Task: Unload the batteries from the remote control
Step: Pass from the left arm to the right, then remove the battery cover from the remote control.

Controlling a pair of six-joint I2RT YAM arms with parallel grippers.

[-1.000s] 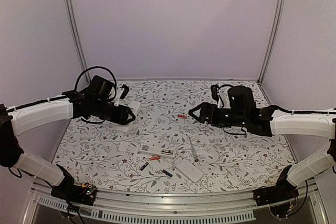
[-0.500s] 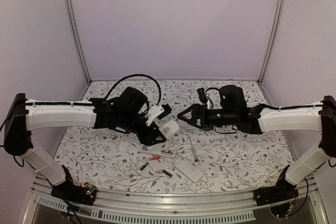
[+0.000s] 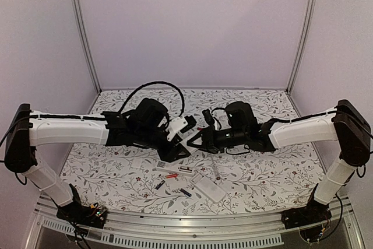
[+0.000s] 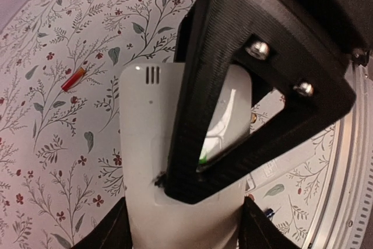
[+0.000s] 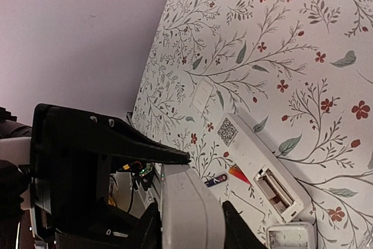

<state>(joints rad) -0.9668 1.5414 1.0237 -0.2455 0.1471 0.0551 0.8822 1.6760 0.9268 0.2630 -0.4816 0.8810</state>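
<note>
Several batteries already lie loose on the table (image 3: 274, 161). A red cell (image 3: 171, 175) and a black cell (image 3: 159, 185) sit just at 6 o'clock of the opened remote (image 3: 175, 169), whose empty compartment faces up. Another dark cell (image 3: 185, 192) is toward 5 o'clock, beside a closed white remote (image 3: 208, 188). A second red cell (image 4: 74, 78) lies alone further back, toward 12 o'clock. A thin stick (image 3: 214, 166) rests at 3 o'clock of the opened remote, probably kept there for prying. Above them, over the middle of the table, a third remote, the held remote (image 4: 145, 144), is lifted clear of the surface. The left tool (image 4: 183, 234) is clenched on one end of it, with the body wedged between its fingers. The right tool (image 5: 191, 225) meets it from 3 o'clock, its fingers closing around the other end, so it appears to be about to grasp the held remote too. Its back looks smooth and closed, so any cells inside are hidden. Holding it in the air between both arms likely lets the left tool hand it over to the right tool. The risk is that the smooth plastic twists or slips in this handover.
</note>
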